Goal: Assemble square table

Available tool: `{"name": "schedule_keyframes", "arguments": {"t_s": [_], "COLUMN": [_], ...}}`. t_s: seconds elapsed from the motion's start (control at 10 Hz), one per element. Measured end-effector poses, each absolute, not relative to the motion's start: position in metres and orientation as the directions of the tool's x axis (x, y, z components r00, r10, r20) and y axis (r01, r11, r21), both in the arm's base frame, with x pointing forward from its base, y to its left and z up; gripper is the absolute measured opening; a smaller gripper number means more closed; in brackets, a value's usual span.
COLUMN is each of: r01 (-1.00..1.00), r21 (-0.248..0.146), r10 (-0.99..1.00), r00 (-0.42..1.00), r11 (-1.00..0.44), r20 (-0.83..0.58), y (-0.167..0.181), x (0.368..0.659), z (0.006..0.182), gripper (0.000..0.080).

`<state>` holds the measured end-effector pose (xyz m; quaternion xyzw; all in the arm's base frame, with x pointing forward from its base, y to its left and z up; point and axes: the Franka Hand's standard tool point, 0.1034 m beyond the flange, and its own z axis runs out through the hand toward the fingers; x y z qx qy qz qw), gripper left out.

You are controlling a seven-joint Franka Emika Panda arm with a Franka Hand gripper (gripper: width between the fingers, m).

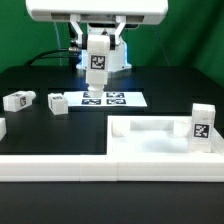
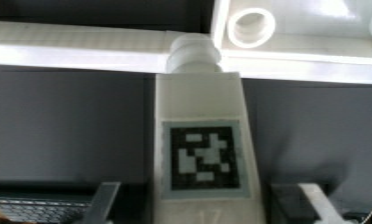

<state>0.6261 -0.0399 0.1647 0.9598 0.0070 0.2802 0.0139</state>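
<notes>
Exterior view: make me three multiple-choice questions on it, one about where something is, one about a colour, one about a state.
1. Where does the upright leg stand?
A. at the exterior view's left edge
B. at a corner of the table top, on the exterior view's right
C. in the middle, at the back

2. What colour is the work surface?
A. green
B. brown
C. black

3. What is the gripper doing?
A. open and empty
B. shut on the table top
C. shut on a tagged leg

Answers:
1 B: it rises from the tray's corner on that side.
2 C: the surface around the parts is plainly black.
3 C: the wrist view shows a finger on each side of the tagged leg, and the exterior view shows it lifted off the surface.
</notes>
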Motion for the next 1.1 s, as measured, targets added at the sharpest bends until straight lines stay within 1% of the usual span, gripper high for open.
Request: {"name": "schedule_keyframes", "arguments": {"t_s": [0.1, 0.2, 0.4, 0.5, 0.6, 0.7, 0.9, 1.1], "r01": [-0.028, -0.017, -0.021, -0.011, 0.005, 0.002, 0.008, -0.027], "r21": [-0.011, -0.002, -0.003, 0.011, 0.054, 0.031, 0.004, -0.038], "r10": [-0.029, -0.016, -0.020, -0.004, 0.034, 0.019, 0.009, -0.044], "r00": [0.846, 0.846, 0.847, 0.845, 0.833, 0.835, 0.824, 0.815], "r11": [-1.000, -1.000, -1.000, -1.000, -0.999, -1.000, -1.000, -0.999], "r20": [0.533, 0.532, 0.531, 0.535, 0.552, 0.549, 0.567, 0.578], "y": [-0.028, -0.028, -0.029, -0.033, -0.047, -0.047, -0.046, -0.036], "x": [0.629, 0.629, 0.628, 0.627, 0.624, 0.626, 0.639, 0.649], "z": [0.166, 0.165, 0.164, 0.162, 0.155, 0.150, 0.151, 0.149], "gripper": [0.0288, 0.0288, 0.0288, 0.0288, 0.0288, 0.0288, 0.0288, 0.0288]}}
